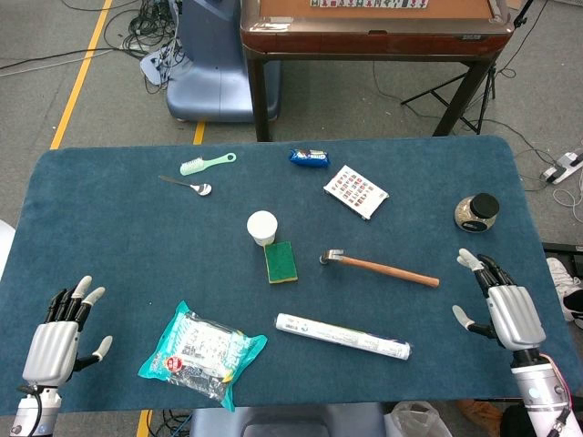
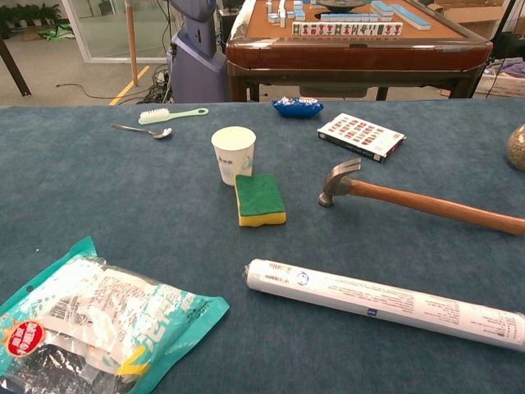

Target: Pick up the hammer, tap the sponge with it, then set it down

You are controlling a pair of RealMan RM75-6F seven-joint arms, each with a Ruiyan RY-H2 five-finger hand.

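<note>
Blue felt surface (image 1: 109,237) carries the wooden-handled steel hammer (image 1: 381,268) mid-frame, beside the yellow-green sponge (image 1: 281,262); left hand (image 1: 60,341) and right hand (image 1: 506,308) rest empty, fingers spread

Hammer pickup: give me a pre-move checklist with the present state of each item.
1. Hammer lies flat on the table, untouched: ok.
2. Wooden handle end points toward the right hand, with bare cloth between them: ok.
3. Right hand holds nothing, fingers apart: ok.
4. Left hand holds nothing and rests far from the hammer: ok.
5. Sponge sits green side up beside the paper cup, which stands close enough to be knocked: not ok.
6. Hammer head clear of the sponge: ok.
</note>
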